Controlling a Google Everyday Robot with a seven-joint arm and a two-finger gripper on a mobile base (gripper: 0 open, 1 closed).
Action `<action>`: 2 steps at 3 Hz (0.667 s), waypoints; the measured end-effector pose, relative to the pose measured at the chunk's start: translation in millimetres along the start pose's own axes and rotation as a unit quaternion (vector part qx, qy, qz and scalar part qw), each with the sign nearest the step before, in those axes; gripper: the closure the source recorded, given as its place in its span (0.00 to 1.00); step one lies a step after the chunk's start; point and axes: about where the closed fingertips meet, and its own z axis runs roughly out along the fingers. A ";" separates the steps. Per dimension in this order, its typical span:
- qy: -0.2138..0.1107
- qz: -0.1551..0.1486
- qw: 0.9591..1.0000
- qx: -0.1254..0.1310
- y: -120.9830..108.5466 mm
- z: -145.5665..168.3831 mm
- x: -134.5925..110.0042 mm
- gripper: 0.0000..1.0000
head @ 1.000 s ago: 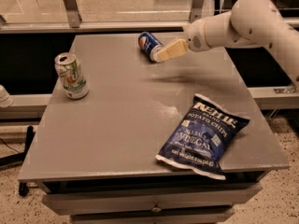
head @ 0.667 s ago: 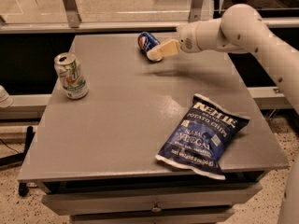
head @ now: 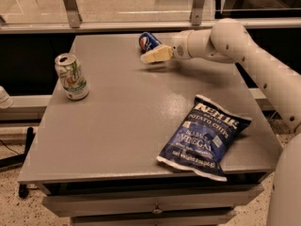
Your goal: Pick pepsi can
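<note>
Behind the gripper point(head: 155, 55), the pepsi can point(head: 146, 41) seemingly lies sideways.

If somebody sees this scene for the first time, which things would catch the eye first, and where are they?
The large dark blue chip bag lies flat at the near right of the grey table. At the far edge, the white arm reaches in from the right, its gripper close in front of the pepsi can, which appears to lie on its side. A white-and-green can stands upright at the left.
</note>
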 end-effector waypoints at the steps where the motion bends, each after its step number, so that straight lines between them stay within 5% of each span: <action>1: -0.004 0.000 1.000 -0.001 4.5 8.8 2.4 0.18; 2: -0.008 -0.008 1.000 0.002 7.8 7.4 -2.0 0.41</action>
